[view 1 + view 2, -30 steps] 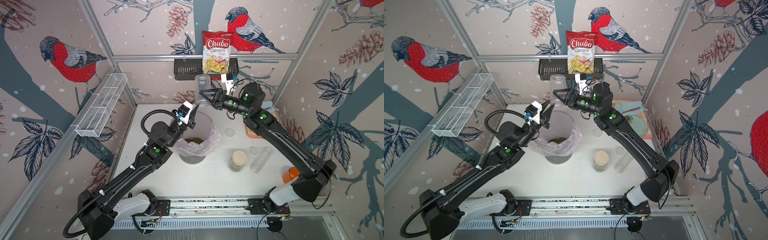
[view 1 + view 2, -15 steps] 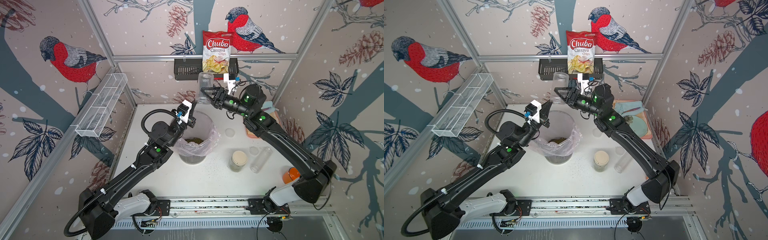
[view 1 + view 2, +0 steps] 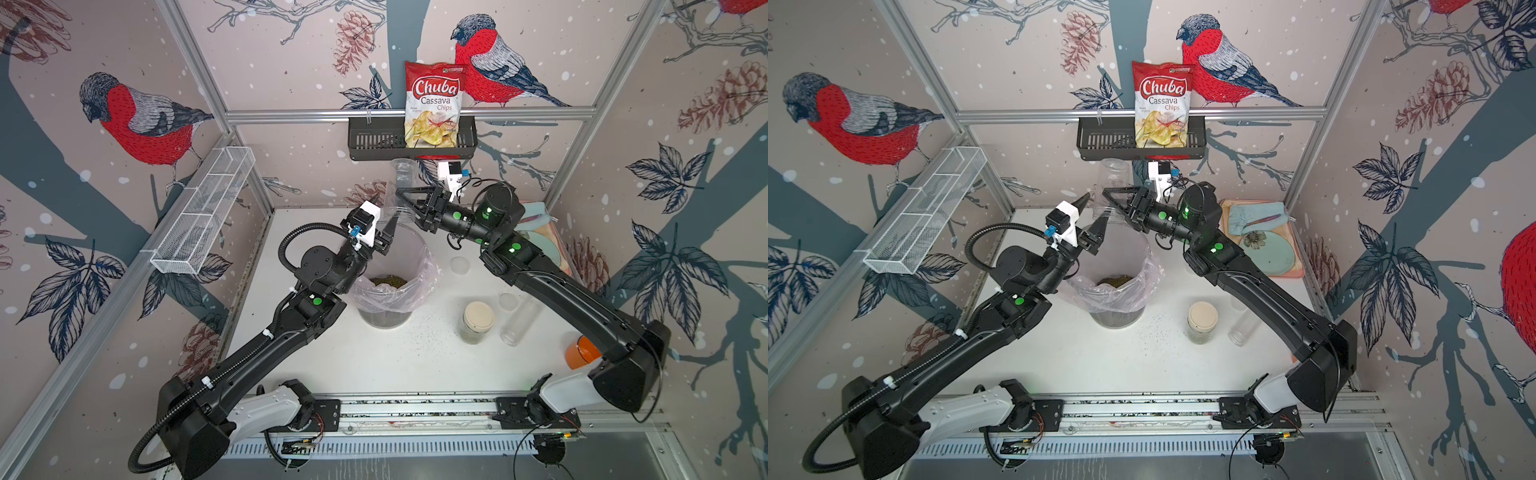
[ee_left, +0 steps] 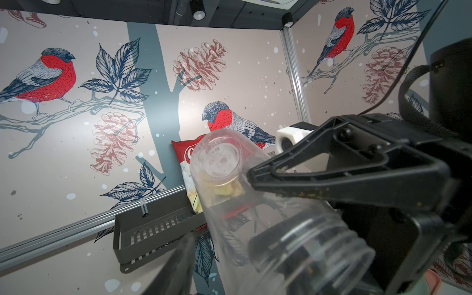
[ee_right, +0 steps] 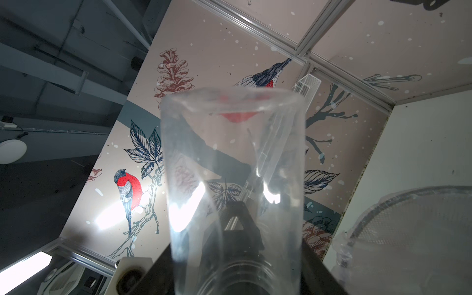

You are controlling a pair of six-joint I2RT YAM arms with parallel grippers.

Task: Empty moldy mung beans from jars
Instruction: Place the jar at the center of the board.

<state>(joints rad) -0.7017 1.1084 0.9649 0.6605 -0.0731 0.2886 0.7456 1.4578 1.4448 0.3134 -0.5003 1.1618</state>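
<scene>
The right gripper (image 3: 402,203) is clamped across a clear jar (image 3: 402,174), holding it mouth-down and base-up over the far rim of the bin (image 3: 417,253) with the pink liner. In the right wrist view the jar's walls are see-through and bare of grains. The left gripper (image 3: 381,214) is raised just beside the jar's mouth with its jaws apart. From a top view one finger seems to stand on each side of the neck, though I cannot tell whether either pad touches the plastic, since the near finger is only a blur in the left wrist view. The mung beans (image 3: 388,280) lie as an olive-green heap low inside the bin. A sprinkle of loose grains (image 3: 419,330) dots the white table (image 3: 374,365) between the bin and the cream-lidded jar (image 3: 478,318). That jar stands upright with its lid on and has dark contents low inside. Just beside it, on the right, is the tall narrow jar (image 3: 515,324), lidless and apparently empty. Two clear lids (image 3: 460,264) lie on the table further back, and an orange mug (image 3: 579,353) sits near the right arm's base
</scene>
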